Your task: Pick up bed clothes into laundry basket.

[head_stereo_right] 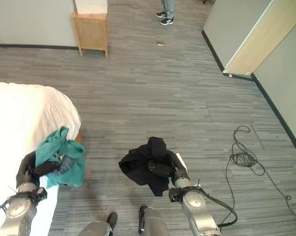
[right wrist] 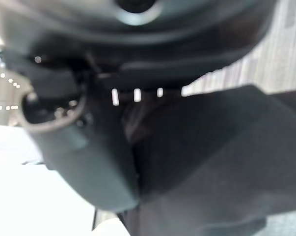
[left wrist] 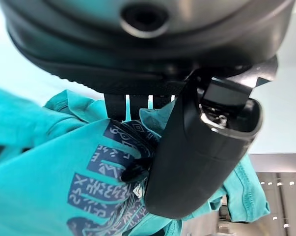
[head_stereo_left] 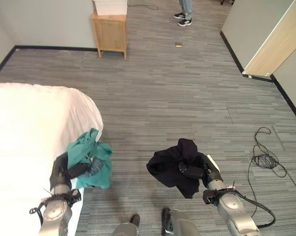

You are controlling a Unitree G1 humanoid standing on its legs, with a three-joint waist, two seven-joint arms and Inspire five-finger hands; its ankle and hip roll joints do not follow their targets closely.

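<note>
Taking the white bed (head_stereo_left: 25,132) as the landmark: at its right edge the left hand (head_stereo_left: 75,171) has its fingers curled round a teal garment (head_stereo_left: 91,158), lifted just off the mattress edge. Further right of the bed, out over the grey floor (head_stereo_left: 187,93), the right hand (head_stereo_left: 193,170) is clamped on a black garment (head_stereo_left: 174,164) hanging in the air. Both pieces look picked up; carrying them to a laundry basket and dropping them in is left.
</note>
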